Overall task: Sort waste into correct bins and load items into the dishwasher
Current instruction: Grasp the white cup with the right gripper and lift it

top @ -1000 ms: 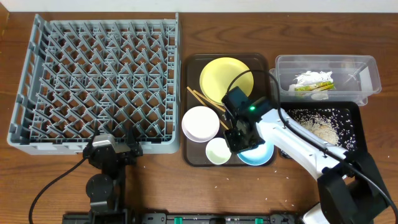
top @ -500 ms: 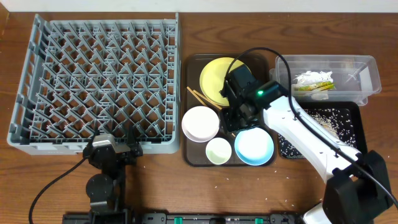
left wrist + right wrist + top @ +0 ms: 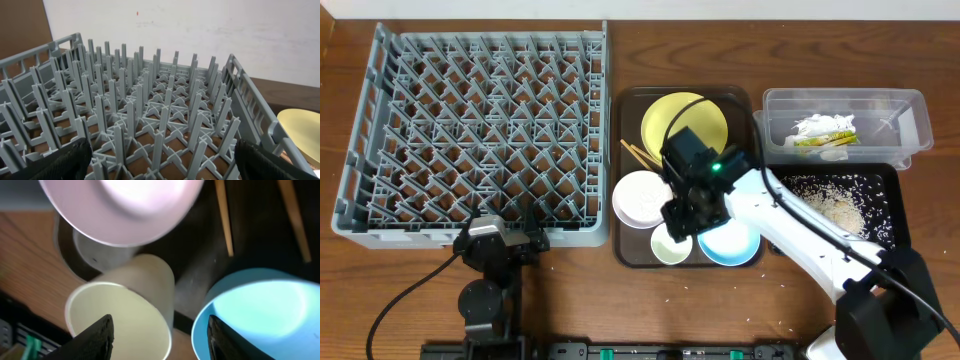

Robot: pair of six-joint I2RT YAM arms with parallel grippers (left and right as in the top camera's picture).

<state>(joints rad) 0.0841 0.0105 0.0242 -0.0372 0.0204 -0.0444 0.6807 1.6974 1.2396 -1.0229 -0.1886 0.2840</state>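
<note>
My right gripper (image 3: 684, 222) is open above the brown tray (image 3: 625, 255), its fingers (image 3: 160, 340) straddling the rim of the small white cup (image 3: 668, 245) (image 3: 120, 315) and the gap toward the light blue bowl (image 3: 732, 240) (image 3: 260, 315). The white bowl (image 3: 640, 198) (image 3: 125, 205), yellow plate (image 3: 685, 122) and wooden chopsticks (image 3: 640, 157) (image 3: 223, 215) also lie on the tray. The clear tub (image 3: 910, 130) holds the napkin (image 3: 820, 127) and the wrapper (image 3: 825, 141). Rice and scraps (image 3: 835, 205) lie in the black tray (image 3: 895, 190). My left gripper (image 3: 160, 160) is open at the grey dish rack (image 3: 470, 130) (image 3: 150, 100).
A few loose rice grains (image 3: 760, 322) lie on the wooden table in front of the brown tray. The rack fills the left half of the table.
My right gripper has swung from over the blue bowl, up toward the plate, then left and down to over the small white cup. The left arm has not moved.
</note>
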